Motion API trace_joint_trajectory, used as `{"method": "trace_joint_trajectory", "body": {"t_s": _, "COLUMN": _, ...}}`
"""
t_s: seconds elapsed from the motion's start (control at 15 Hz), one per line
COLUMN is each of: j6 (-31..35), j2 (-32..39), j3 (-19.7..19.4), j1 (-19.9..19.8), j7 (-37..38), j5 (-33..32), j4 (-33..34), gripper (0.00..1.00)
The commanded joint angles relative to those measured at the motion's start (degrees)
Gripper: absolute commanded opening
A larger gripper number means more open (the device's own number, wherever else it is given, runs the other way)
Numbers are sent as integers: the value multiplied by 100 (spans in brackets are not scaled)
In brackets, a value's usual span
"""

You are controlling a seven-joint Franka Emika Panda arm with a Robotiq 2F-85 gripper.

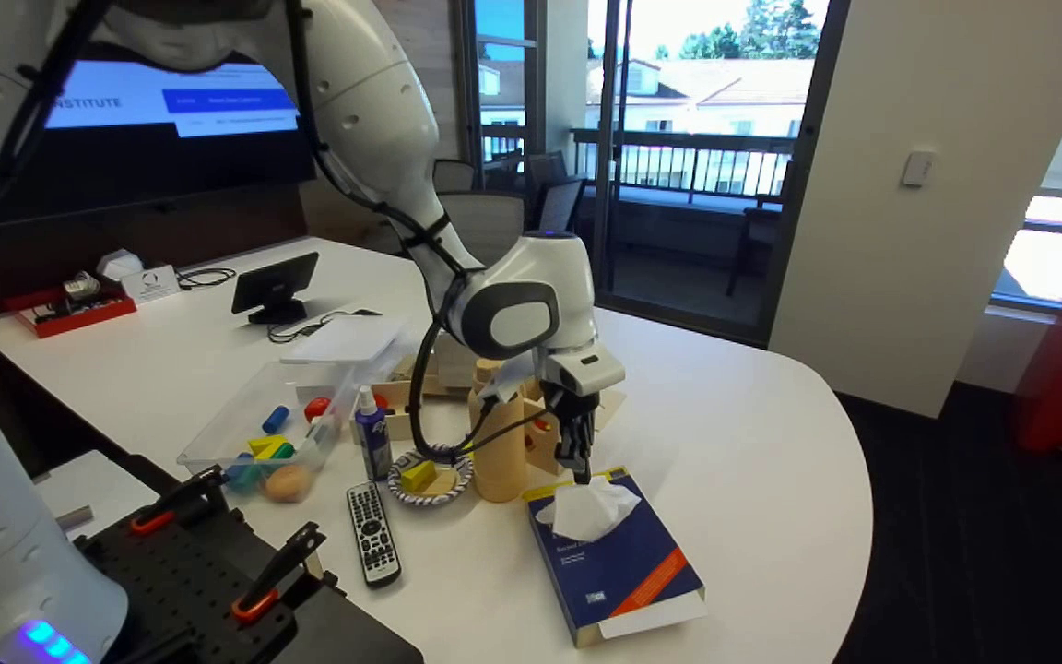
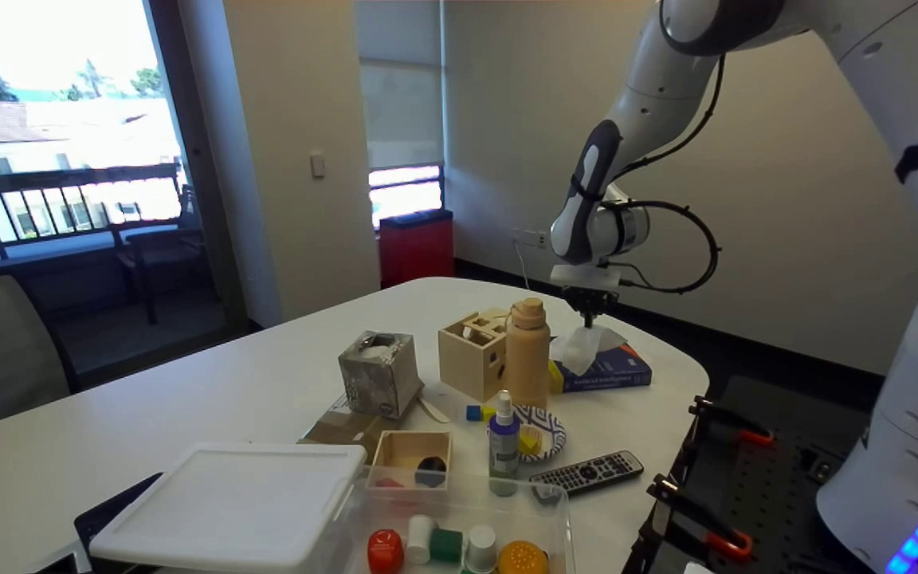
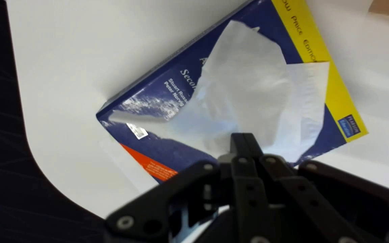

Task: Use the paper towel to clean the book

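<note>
The paper towel is a crumpled white sheet [image 1: 591,515] lying partly over a thick blue book [image 1: 609,581] with a yellow spine-side band and an orange stripe. The towel [image 2: 580,349] and book [image 2: 612,371] also show in an exterior view. My gripper [image 1: 582,472] points down over the book, its tips at the towel's peak. In the wrist view the fingertips [image 3: 245,143] are together, with the towel [image 3: 245,87] spread from them over the book cover [image 3: 184,156]. The pinched part of the towel is hidden by the fingers.
A tan bottle [image 1: 499,461] stands close beside the book, with a wooden shape box [image 2: 463,363] behind it. A patterned plate [image 2: 559,434], a spray bottle [image 2: 504,446], a remote [image 1: 372,535] and a tissue box [image 2: 379,379] are nearby. The table edge curves past the book.
</note>
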Motion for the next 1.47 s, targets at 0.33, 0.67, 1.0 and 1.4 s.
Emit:
{"method": "trace_joint_trajectory", "body": {"t_s": 0.33, "j6": 369, "j2": 801, "j3": -21, "j1": -478, "j7": -193, "j5": 780, "j4": 336, "gripper": 0}}
{"method": "trace_joint_trajectory", "body": {"t_s": 0.67, "j6": 833, "j2": 796, "j3": -291, "j1": -546, "j7": -72, "j5": 1079, "j4": 138, "gripper": 0}}
{"method": "trace_joint_trajectory", "body": {"t_s": 1.0, "j6": 1367, "j2": 900, "j3": -248, "j1": -330, "j7": -73, "j5": 1200, "j4": 261, "gripper": 0}}
{"method": "trace_joint_trajectory", "body": {"t_s": 1.4, "j6": 1380, "j2": 1169, "j3": 52, "j1": 24, "j7": -36, "j5": 1246, "j4": 578, "gripper": 0}}
